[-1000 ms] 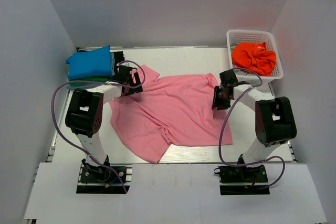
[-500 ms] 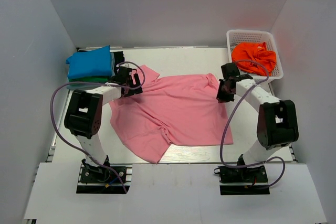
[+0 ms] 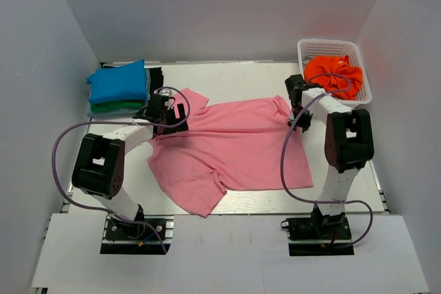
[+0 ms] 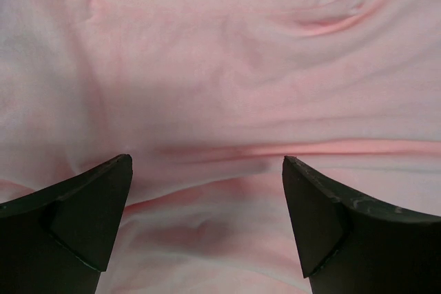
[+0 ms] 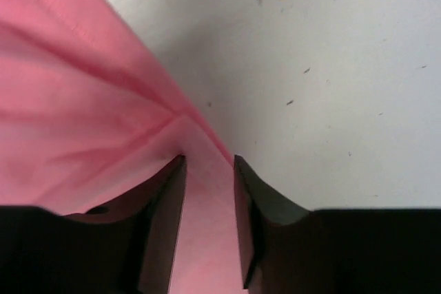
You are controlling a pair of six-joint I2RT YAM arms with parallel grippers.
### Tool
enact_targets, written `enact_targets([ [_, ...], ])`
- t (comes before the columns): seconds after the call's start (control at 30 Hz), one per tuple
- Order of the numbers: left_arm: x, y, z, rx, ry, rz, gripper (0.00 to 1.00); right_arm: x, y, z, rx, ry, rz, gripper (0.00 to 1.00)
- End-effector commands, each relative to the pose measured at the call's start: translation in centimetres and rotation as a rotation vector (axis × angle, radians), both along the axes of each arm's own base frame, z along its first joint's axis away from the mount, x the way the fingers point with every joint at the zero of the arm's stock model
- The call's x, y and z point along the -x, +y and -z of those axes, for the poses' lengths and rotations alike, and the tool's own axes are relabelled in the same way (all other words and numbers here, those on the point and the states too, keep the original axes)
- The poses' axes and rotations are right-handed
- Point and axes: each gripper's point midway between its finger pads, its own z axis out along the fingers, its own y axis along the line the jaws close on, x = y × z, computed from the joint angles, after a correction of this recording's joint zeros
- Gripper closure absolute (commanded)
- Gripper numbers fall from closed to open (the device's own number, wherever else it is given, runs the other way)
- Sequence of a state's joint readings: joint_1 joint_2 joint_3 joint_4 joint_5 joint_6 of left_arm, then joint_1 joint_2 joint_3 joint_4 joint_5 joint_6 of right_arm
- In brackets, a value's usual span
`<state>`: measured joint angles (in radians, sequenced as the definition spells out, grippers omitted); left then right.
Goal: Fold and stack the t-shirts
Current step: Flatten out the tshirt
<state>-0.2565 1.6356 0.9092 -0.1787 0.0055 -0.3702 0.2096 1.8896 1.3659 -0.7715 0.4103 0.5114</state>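
Spread wrinkled in the middle, light pink t-shirt (image 3: 234, 146); folded bright blue t-shirt (image 3: 120, 82) atop folded green t-shirt (image 3: 114, 107), far left; orange t-shirt (image 3: 333, 76) crumpled inside white basket (image 3: 303, 49), far right

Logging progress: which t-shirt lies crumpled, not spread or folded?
The orange cloth t-shirt, bunched inside the white plastic lattice basket. The light pink cloth t-shirt lies spread on the table; the bright blue t-shirt and green t-shirt sit folded.

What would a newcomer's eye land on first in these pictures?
The big pink t-shirt spread across the middle of the table, with the right tool pinching its far right edge and the left tool open over its left side. Next, the crumpled orange t-shirt in the white basket at far right, and the folded blue t-shirt at far left.
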Motion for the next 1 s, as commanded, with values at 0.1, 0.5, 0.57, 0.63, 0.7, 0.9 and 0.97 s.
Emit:
enact_targets([
  [0.1,0.1,-1.3,-3.5,0.062,-0.091,0.074,0.00,-0.4,-0.9,-3.0,0.015,-0.076,0.019,0.30],
  [0.5,4.8,-1.9,-5.3,0.170,-0.027,0.068,0.00,6.8,7.8,-4.1,-0.536,-0.269,-0.305,0.10],
  [0.57,6.9,-2.0,-4.2,0.205,0.023,0.053,0.00,7.9,8.1,-2.7,-0.570,-0.238,-0.293,0.10],
  [0.63,8.9,-2.6,-3.2,0.247,0.050,0.070,0.00,8.8,8.2,-1.1,-0.589,-0.220,-0.278,0.10],
  [0.7,10.4,-2.9,-1.8,0.292,0.098,0.049,0.00,9.0,7.9,-0.4,-0.588,-0.216,-0.236,0.10],
  [0.9,14.4,-0.2,1.9,0.193,0.326,-0.159,0.00,11.6,3.5,3.0,-0.393,-0.146,0.020,0.10],
  [0.97,15.5,0.6,2.4,0.161,0.372,-0.201,0.00,13.3,0.6,3.6,-0.266,-0.112,0.113,0.10],
])
